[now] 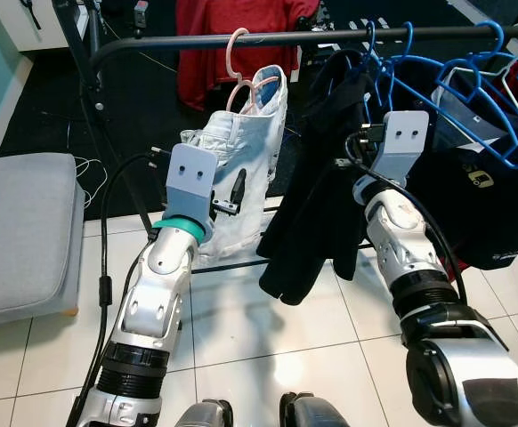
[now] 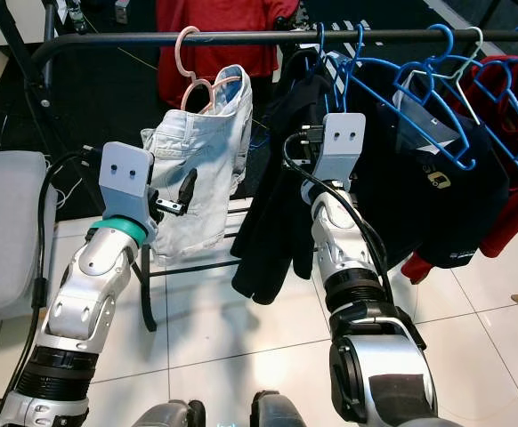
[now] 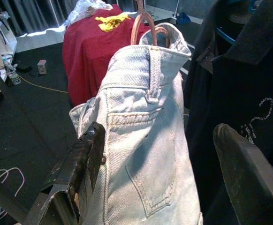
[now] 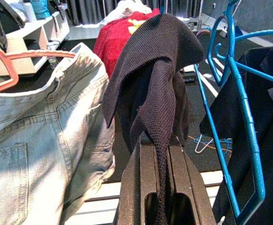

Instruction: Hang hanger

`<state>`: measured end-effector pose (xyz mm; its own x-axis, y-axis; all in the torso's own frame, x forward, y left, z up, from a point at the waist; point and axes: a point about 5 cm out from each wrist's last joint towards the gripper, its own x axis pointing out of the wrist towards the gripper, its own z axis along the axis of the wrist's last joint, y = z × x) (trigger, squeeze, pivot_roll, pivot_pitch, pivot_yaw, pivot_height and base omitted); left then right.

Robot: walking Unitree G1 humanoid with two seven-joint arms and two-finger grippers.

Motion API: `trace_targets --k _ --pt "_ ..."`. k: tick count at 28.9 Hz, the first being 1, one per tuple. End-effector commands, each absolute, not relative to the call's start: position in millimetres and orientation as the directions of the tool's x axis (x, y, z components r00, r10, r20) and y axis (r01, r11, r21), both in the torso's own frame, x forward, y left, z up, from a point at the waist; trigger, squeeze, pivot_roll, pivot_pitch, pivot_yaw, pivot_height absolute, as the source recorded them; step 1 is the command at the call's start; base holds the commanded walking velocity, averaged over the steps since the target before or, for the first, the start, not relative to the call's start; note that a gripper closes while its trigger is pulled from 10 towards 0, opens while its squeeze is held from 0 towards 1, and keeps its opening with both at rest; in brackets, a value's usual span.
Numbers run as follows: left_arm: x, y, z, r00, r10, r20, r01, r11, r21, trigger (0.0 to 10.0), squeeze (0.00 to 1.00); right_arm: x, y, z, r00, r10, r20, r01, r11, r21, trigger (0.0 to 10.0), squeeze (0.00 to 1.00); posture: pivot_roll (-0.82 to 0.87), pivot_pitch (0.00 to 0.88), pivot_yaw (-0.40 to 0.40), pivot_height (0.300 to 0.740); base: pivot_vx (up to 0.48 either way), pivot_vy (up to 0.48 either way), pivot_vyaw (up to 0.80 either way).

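- A room in a home, used for laundry or dressing.
- Clothes rail hung with garments on mostly blue hangers.
- White tiled floor below the rail; grey cushioned seat beside it.

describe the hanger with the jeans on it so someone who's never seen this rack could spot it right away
Find the black clothes rail across the top of the head views. Near its left end, a pink hanger hooks over it, carrying pale blue denim shorts. The other hangers are mostly blue, further right, beside dark garments.
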<state>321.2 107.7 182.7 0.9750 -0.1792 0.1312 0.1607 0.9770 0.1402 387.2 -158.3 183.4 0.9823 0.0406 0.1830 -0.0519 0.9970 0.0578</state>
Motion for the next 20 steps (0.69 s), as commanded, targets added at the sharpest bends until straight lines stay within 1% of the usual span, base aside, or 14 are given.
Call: trace_targets --k 1,10,13,14,15,20 --pt "321 108 177 0.977 -0.181 0.115 0.164 0.976 0.141 10.0 0.00 384 -161 182 0.979 0.026 0.202 -0.040 0.997 0.065 10.0 0.00 -0.06 0.057 0.052 0.740 0.000 0.000 0.00" --pt "320 108 176 0.977 -0.179 0.112 0.163 0.977 0.141 10.0 0.00 384 -161 183 0.979 0.032 0.203 -0.044 0.998 0.055 10.0 0.00 -0.06 0.061 0.051 0.740 0.000 0.000 0.00" --pt "320 108 176 0.977 -0.180 0.112 0.163 0.976 0.141 10.0 0.00 386 -169 191 0.972 0.034 0.232 -0.029 0.999 -0.023 10.0 0.00 -0.06 0.062 0.053 0.740 0.000 0.000 0.00" --pt "320 108 176 0.977 -0.180 0.112 0.163 0.976 0.141 10.0 0.00 386 -169 191 0.972 0.034 0.232 -0.029 0.999 -0.023 10.0 0.00 -0.06 0.062 0.053 0.740 0.000 0.000 0.00" --pt "321 108 176 0.977 -0.180 0.112 0.164 0.976 0.141 10.0 0.00 386 -171 196 0.967 0.046 0.249 -0.030 0.997 -0.066 10.0 0.00 -0.06 0.062 0.053 0.740 0.000 0.000 0.00" --pt "321 108 176 0.977 -0.180 0.112 0.164 0.976 0.142 10.0 0.00 387 -172 203 0.958 0.070 0.279 -0.050 0.996 -0.079 10.0 0.00 -0.06 0.061 0.052 0.740 0.000 0.000 0.00"
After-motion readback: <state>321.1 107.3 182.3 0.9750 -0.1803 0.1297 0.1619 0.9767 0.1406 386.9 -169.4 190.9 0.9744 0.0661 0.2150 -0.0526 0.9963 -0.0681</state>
